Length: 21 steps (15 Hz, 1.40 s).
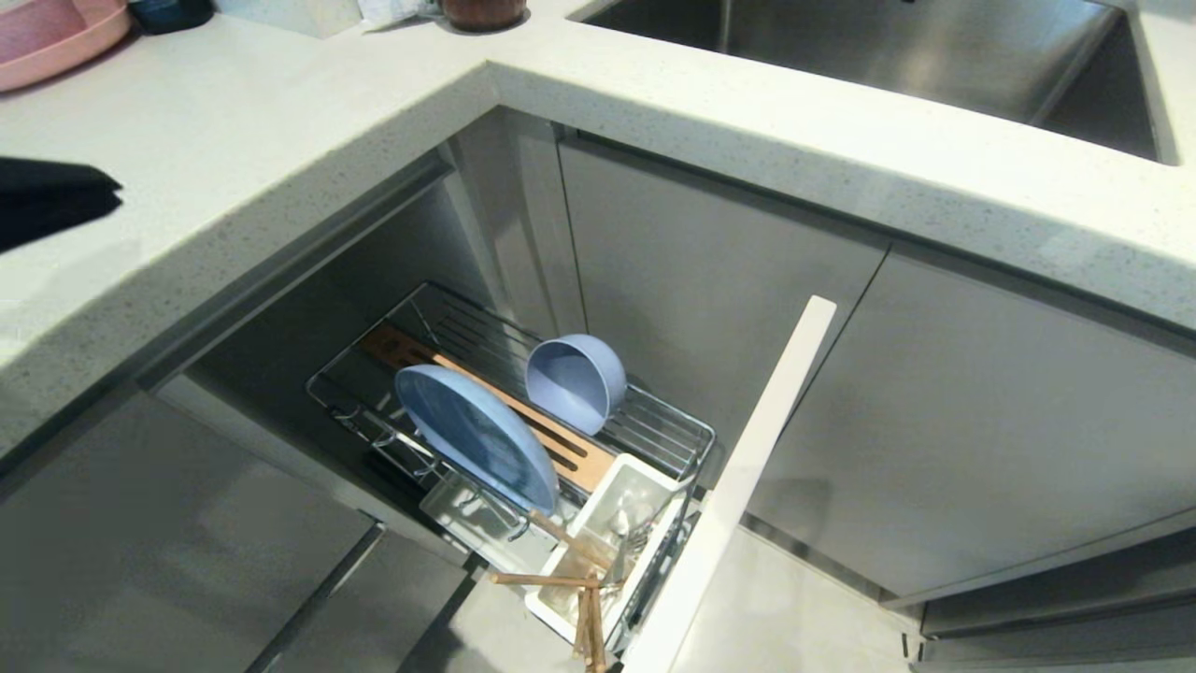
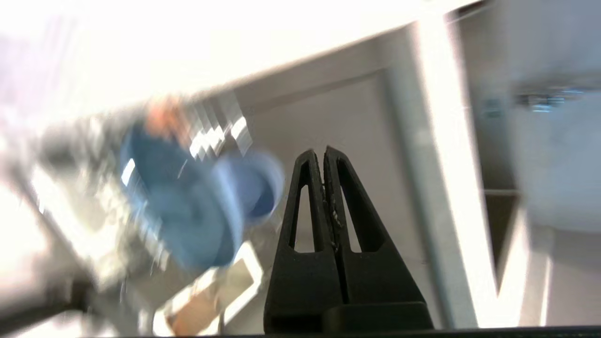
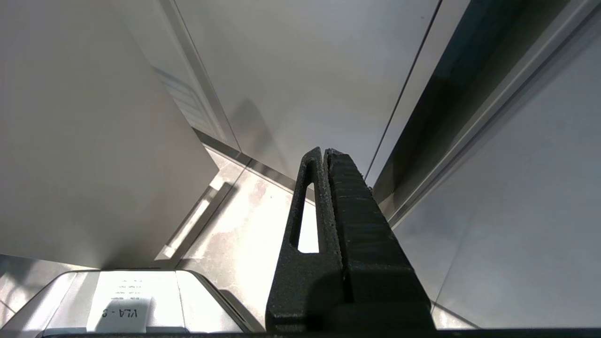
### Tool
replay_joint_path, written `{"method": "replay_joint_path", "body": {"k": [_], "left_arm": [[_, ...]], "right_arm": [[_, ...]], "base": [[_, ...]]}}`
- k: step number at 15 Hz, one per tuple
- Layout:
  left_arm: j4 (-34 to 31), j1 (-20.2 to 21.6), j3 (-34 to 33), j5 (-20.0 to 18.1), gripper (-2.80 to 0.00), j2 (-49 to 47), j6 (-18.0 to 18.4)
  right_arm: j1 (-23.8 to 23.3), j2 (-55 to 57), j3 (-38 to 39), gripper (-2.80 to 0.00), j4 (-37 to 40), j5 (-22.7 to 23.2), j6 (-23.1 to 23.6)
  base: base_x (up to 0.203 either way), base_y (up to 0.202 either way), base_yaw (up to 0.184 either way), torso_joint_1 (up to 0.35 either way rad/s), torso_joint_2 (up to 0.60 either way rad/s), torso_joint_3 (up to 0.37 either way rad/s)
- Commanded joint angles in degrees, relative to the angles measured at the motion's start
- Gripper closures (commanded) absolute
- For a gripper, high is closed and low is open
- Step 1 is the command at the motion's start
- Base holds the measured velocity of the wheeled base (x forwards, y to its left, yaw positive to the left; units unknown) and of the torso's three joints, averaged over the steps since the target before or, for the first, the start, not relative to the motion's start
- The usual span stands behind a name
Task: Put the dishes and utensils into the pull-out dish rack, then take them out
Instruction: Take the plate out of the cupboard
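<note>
The pull-out dish rack (image 1: 675,436) stands drawn out below the counter corner. The light-blue plate (image 1: 476,435) stands on edge in its prongs. Behind it, the light-blue bowl (image 1: 575,381) lies on its side. The chopsticks (image 1: 584,598) lean out of the white utensil cup (image 1: 598,495), where silver utensils (image 1: 631,535) also sit. A black part of my left arm (image 1: 51,198) shows at the left edge, over the counter. In the blurred left wrist view, my left gripper (image 2: 324,151) is shut and empty, apart from the plate (image 2: 188,220) and bowl (image 2: 256,188). My right gripper (image 3: 325,151) is shut, empty and parked near the floor.
The rack's tall cabinet front (image 1: 747,477) stands edge-on at its near end. A white countertop (image 1: 280,140) wraps the corner, with a steel sink (image 1: 888,47) at the back right. A pink plate (image 1: 47,37) and a brown jar (image 1: 481,11) sit at the back left.
</note>
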State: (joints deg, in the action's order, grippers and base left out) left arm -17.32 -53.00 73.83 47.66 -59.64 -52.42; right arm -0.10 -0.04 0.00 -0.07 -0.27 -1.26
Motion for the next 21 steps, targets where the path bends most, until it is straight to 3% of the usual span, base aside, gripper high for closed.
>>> {"method": "replay_joint_path", "body": {"k": [1,2,4,6,9,13,17,19,21], "left_arm": [[8.26,0.09,3.40,-0.16,0.00,0.34,16.82],[13.81,0.57,4.27,-0.71,0.00,0.38,23.91],[21.61,5.42,6.10,-3.39,0.00,0.63,33.95],[24.73,11.01,8.72,-6.52,0.00,1.58,39.32],[24.99,20.18,11.41,-12.09,0.00,2.74,44.04],[20.11,34.08,11.72,-19.76,0.00,8.35,47.13],[1.30,44.02,9.97,-33.22,0.00,21.24,47.19],[-4.94,47.95,5.02,-41.38,0.00,28.99,47.21],[-7.52,51.07,-4.23,-47.56,0.00,36.92,47.37]], "right_arm": [[0.01,-0.19,0.09,0.00,-0.01,0.00,0.03],[0.01,-0.15,0.09,0.00,-0.01,0.00,0.03],[0.01,-0.14,0.09,0.00,-0.01,0.00,0.00],[0.01,-0.19,0.09,0.00,-0.01,0.00,0.01],[0.01,-0.14,0.09,0.00,-0.01,0.00,0.01],[0.01,-0.21,0.09,0.00,-0.01,0.00,0.03],[0.01,-0.16,0.09,0.00,-0.01,0.00,-0.03],[0.01,-0.19,0.09,0.00,-0.01,0.00,0.02],[0.01,-0.16,0.09,0.00,-0.01,0.00,0.03]], "base": [[0.000,0.000,0.000,0.000,0.00,0.000],[0.000,0.000,0.000,0.000,0.00,0.000],[0.000,0.000,0.000,0.000,0.00,0.000],[0.000,0.000,0.000,0.000,0.00,0.000],[0.000,0.000,0.000,0.000,0.00,0.000],[0.000,0.000,0.000,0.000,0.00,0.000],[0.000,0.000,0.000,0.000,0.00,0.000],[0.000,0.000,0.000,0.000,0.00,0.000],[0.000,0.000,0.000,0.000,0.00,0.000]]}}
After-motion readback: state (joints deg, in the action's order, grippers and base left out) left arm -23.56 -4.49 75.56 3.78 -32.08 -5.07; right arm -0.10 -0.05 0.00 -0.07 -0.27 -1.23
